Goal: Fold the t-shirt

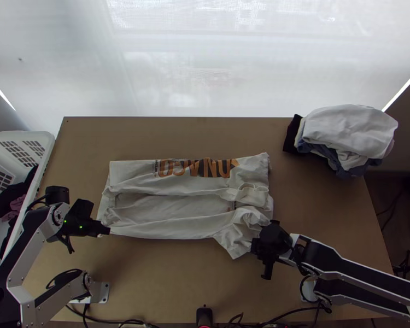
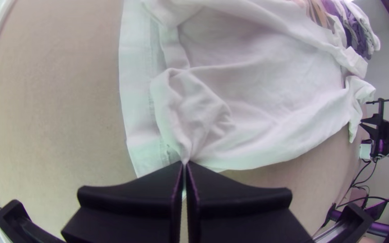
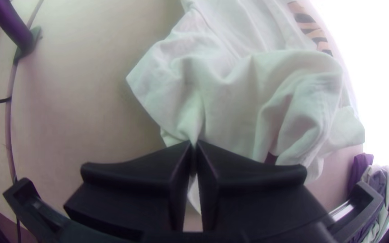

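While the t-shirt [image 1: 167, 210] lies partly folded on the surface [image 1: 167, 273], hem end nearer the basket [image 1: 45, 164], left gripper [image 2: 185, 163] clamped on that end, right gripper [image 3: 194, 143] on the bunched end farther off, the fold wants equal tension, level lift, one even lay-over, creases drawn out first.

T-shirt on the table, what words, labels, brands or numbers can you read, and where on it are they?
No text can be quoted reliably.
T-shirt, far part: large orange-and-dark lettering, upside down in the top view; no certain word.
Beside the lettering's left end: small dark print, too small to read.
Nearer fold, right of its middle: small dark mark, too small to read.
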